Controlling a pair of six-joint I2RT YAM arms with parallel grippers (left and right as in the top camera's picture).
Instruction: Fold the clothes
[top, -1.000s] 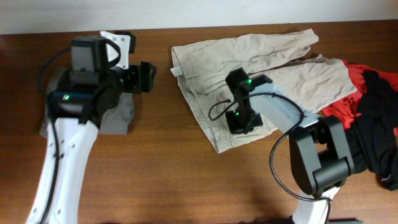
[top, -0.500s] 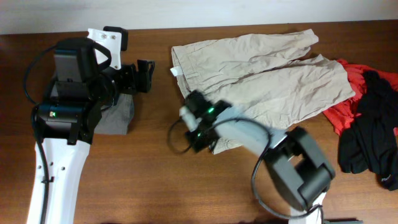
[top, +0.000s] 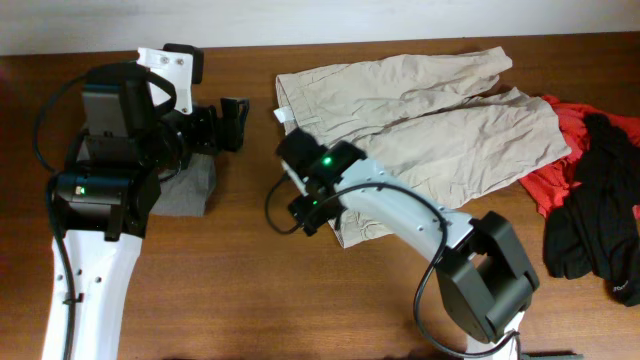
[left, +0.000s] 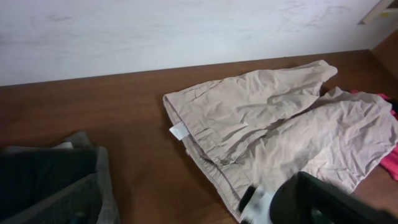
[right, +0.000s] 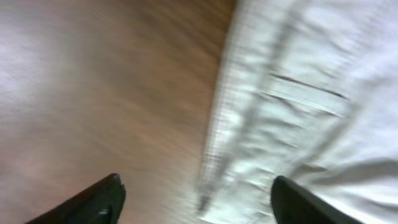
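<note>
Mid-worktop, the right gripper (top: 306, 208) has swung across to the edge of the shorts (top: 430, 120) — fingers wide apart, empty — seemingly ready to grasp.

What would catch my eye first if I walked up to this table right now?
Most likely the beige shorts, spread wide across the far middle of the table, with a small white label at the waistband. Next, the right gripper, open over their waistband edge, and a red garment and black garment heaped at the right edge.

Right pincer (right: 198, 198), jaws wide apart.
</note>
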